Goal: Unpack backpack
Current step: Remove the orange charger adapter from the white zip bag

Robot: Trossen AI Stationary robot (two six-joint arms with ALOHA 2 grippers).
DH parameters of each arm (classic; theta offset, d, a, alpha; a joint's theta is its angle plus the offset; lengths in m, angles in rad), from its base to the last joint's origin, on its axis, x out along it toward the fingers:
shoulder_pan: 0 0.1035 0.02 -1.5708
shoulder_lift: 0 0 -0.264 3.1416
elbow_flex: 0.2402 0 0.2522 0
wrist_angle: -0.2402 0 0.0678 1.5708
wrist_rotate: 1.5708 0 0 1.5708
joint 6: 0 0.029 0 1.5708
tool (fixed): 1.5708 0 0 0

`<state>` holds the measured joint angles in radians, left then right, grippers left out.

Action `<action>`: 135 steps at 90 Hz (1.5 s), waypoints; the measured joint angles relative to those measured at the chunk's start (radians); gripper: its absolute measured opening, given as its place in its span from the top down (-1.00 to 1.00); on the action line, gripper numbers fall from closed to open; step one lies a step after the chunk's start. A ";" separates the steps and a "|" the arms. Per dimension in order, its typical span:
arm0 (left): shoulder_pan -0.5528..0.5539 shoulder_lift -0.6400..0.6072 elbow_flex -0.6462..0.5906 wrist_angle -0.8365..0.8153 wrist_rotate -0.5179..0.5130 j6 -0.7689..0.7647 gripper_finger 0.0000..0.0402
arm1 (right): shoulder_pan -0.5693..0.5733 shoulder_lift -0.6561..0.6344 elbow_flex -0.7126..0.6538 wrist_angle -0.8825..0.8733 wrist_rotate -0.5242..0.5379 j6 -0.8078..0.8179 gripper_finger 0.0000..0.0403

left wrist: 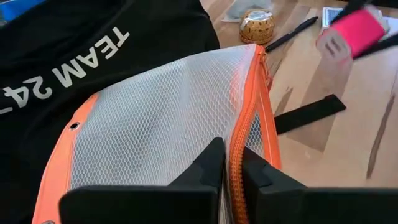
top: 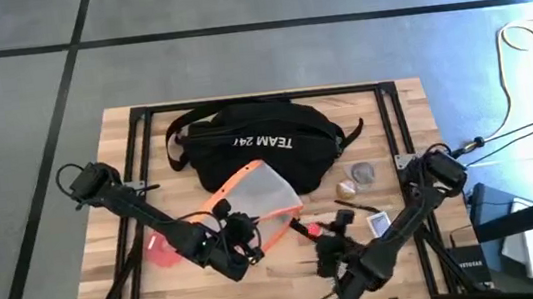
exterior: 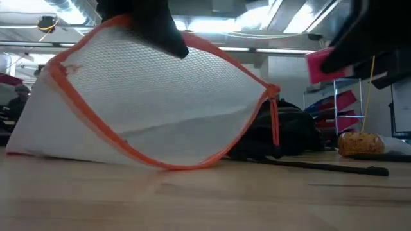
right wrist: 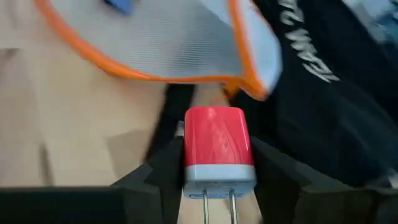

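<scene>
One camera looks straight down on the tabletop [top: 125,145]; another sits level at its surface; both share the mesh pouch [top: 257,199].

Bright overhead light (ceiling glare); right wrist view blurred.

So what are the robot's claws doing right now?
Left claw shut on mesh pouch zipper edge. Right claw shut on red plug charger. Backpack lies behind pouch.

Setting: lab or workshop.
Floor: grey, with dark tape lines [top: 58,83].
Ceiling: exposed ducting [exterior: 58,9], strip lighting.
Bench: wooden table [top: 120,186]; loose cable [top: 516,41] alongside.
</scene>
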<state>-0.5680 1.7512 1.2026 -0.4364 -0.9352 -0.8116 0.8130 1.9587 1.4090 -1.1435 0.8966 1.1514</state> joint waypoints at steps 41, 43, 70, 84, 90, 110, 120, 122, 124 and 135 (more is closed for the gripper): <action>0.002 0.000 0.000 0.004 0.000 0.000 1.00 | 0.084 -0.057 -0.116 -0.323 0.039 0.635 0.31; 0.001 0.000 0.000 0.004 0.000 0.000 1.00 | 0.084 -0.066 -0.131 -0.323 0.038 0.662 0.31; 0.002 0.000 0.000 0.004 0.000 0.000 1.00 | 0.084 -0.202 -0.317 -0.236 0.027 0.883 0.31; 0.001 0.000 0.000 0.004 0.000 0.001 1.00 | 0.084 -0.269 -0.448 0.002 -0.022 0.814 0.31; 0.001 0.000 0.000 0.004 0.000 0.000 1.00 | 0.084 -0.297 -0.513 0.138 -0.035 0.756 0.31; 0.002 0.000 0.000 0.004 0.000 0.001 1.00 | 0.084 -0.329 -0.652 0.345 -0.070 0.703 0.30; 0.001 0.000 0.000 0.003 0.000 0.001 1.00 | 0.084 -0.328 -0.682 0.370 -0.105 0.702 0.28; 0.002 0.000 0.000 0.003 0.000 0.001 1.00 | 0.084 -0.328 -0.687 0.377 -0.105 0.701 0.27; 0.002 0.000 0.000 0.003 0.000 0.002 1.00 | 0.084 -0.328 -0.691 0.381 -0.104 0.698 0.26; 0.002 0.000 0.000 0.003 0.000 0.002 1.00 | 0.083 -0.327 -0.704 0.419 -0.104 0.648 0.18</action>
<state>-0.5663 1.7508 1.2022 -0.4332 -0.9353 -0.8101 0.8963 1.6314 0.7048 -0.7248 0.7921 1.7990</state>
